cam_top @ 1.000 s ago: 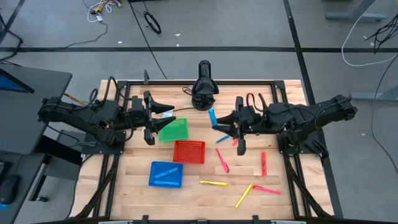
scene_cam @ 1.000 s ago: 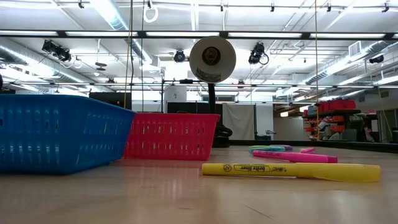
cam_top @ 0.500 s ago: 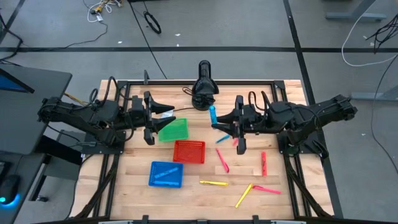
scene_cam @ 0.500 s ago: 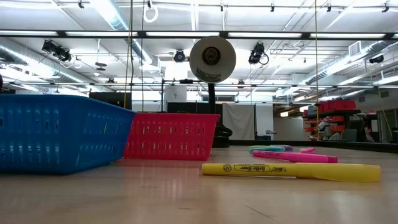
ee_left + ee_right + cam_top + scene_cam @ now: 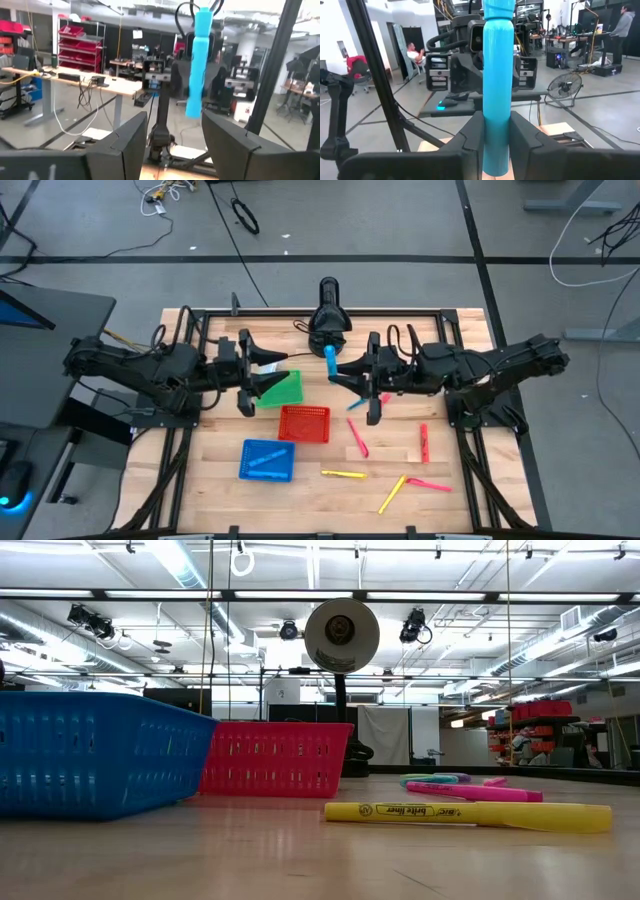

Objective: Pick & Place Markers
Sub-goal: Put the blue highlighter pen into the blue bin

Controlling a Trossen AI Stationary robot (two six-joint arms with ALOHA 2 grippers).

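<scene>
My right gripper (image 5: 343, 373) is shut on a light-blue marker (image 5: 330, 360) high over the table's middle, near the black lamp's base (image 5: 328, 320). My left gripper (image 5: 266, 372) stands open above the green basket (image 5: 284, 390) and faces the right one. From the left wrist view the blue marker (image 5: 199, 60) hangs ahead of the open fingers (image 5: 230, 142), apart from them. Other markers lie flat on the wood: pink (image 5: 357, 437), red (image 5: 424, 442), yellow (image 5: 343, 474) and yellow (image 5: 391, 493). Neither gripper shows in the low view. My right gripper pinches the blue marker's lower part (image 5: 497, 125) between its two fingers (image 5: 472, 137). The fingers come level from the table's right and lie across the marker. The marker stands nearly upright, most of its length above the fingers, lifted clear of the table.
A red basket (image 5: 304, 423) and a blue basket (image 5: 267, 460) stand left of centre, near side. In the low view the blue basket (image 5: 95, 750) and red basket (image 5: 275, 758) fill the left; a yellow marker (image 5: 465, 813) lies in front.
Both grippers have edged toward each other above the table's middle: the left toward the right edge, the right toward the left edge with the blue marker, which stays upright in its hold. The gap between them has narrowed.
</scene>
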